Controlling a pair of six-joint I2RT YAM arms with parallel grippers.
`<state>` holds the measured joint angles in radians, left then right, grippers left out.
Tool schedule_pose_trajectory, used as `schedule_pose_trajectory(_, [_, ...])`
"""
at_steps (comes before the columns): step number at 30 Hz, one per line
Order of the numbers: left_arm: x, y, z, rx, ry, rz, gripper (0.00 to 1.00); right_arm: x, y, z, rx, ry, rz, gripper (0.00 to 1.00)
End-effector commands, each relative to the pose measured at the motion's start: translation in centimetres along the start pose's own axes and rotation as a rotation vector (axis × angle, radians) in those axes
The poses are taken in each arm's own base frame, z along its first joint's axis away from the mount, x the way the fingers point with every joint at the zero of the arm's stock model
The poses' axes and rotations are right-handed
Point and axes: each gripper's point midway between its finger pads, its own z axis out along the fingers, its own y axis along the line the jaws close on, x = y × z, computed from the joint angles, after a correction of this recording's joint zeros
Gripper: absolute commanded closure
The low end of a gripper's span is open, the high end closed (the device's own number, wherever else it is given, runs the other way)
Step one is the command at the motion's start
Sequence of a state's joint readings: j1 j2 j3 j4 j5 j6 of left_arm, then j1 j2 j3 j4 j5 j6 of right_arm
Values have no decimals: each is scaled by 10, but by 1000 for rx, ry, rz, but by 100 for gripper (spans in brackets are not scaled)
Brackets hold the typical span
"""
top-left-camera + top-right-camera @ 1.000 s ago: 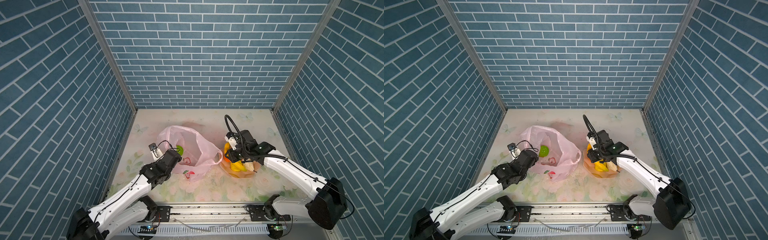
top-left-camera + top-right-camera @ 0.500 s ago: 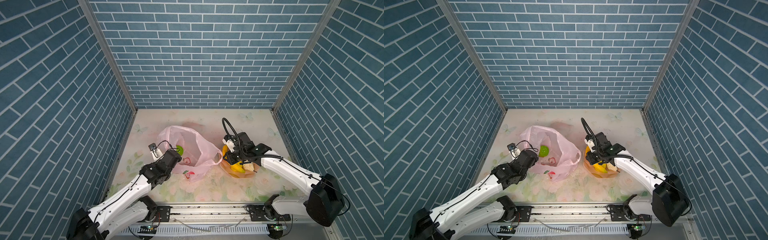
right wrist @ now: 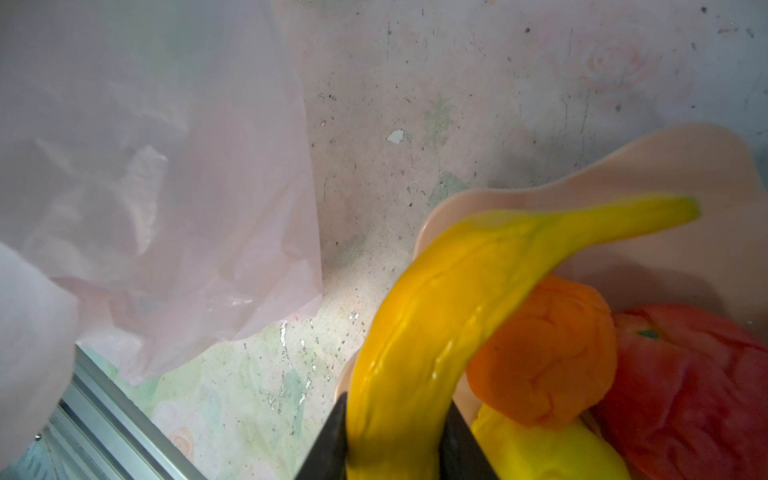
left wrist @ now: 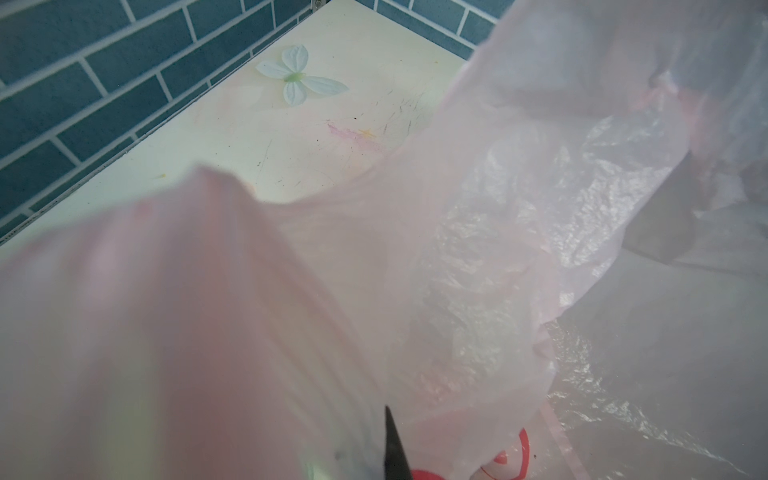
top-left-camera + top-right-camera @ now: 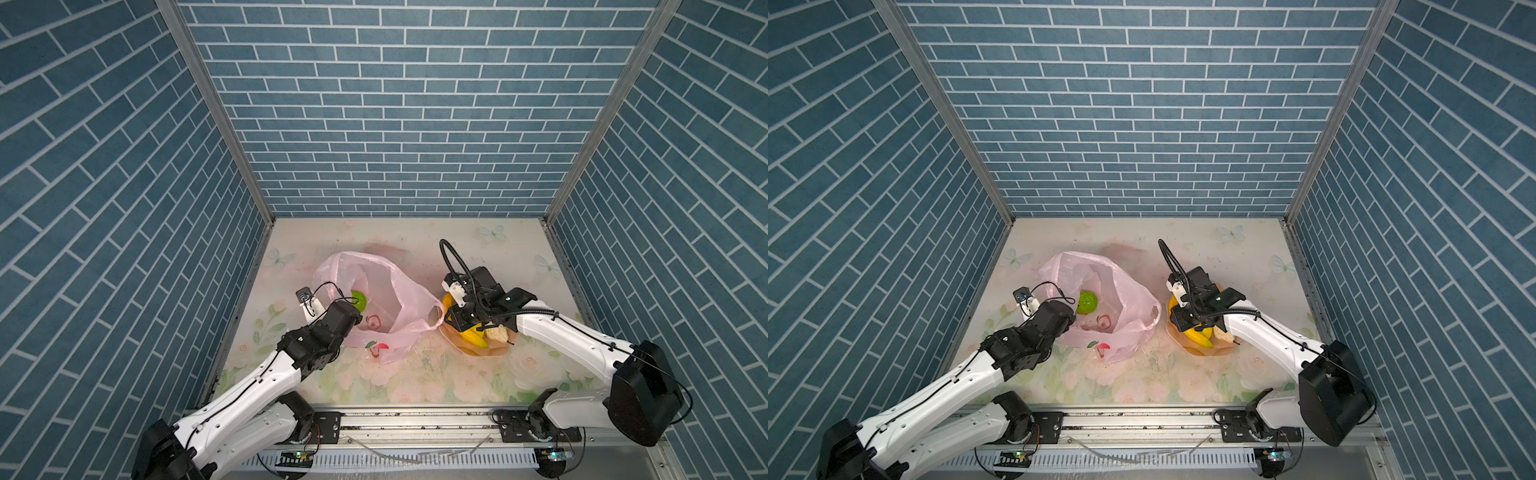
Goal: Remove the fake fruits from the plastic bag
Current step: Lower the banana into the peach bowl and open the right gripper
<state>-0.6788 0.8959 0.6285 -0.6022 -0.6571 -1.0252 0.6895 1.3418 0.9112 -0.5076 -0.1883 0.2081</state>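
Bag: plastic bag (image 5: 399, 299) mid-table, green ball (image 5: 359, 300) inside.
Receptacle: bowl (image 5: 494, 352) just beside, holding orange ball (image 3: 548, 353), red ball (image 3: 685, 382).
Right gripper (image 3: 395, 440): grasping banana (image 3: 457, 291) over bowl.
Left gripper (image 5: 358, 319): clenched on bag rim.
Outstanding: green ball; banana's release.

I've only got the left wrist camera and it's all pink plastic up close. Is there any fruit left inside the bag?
Observer: Yes, both top views show one green ball lying inside the plastic bag.
Operator: Okay, what's the right claw doing?
Observer: The right claw is closed around the yellow banana, whose far end lies over the rim of the peach bowl.
Operator: Anything else in that bowl?
Observer: An orange ball and a red ball lie in it beside the banana.
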Motion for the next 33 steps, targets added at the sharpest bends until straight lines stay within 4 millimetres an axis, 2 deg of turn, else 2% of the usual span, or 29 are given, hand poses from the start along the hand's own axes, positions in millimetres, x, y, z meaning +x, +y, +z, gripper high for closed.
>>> schedule_pose_trajectory(1, [2, 8, 1, -25, 0, 7, 96, 12, 0, 8, 1, 36, -39, 67])
schedule_pose_trajectory(20, [1, 9, 0, -15, -6, -2, 96, 29, -6, 17, 36, 88, -30, 64])
schedule_pose_trajectory(33, [-1, 10, -2, -9, -15, -9, 96, 30, -9, 16, 54, 85, -22, 63])
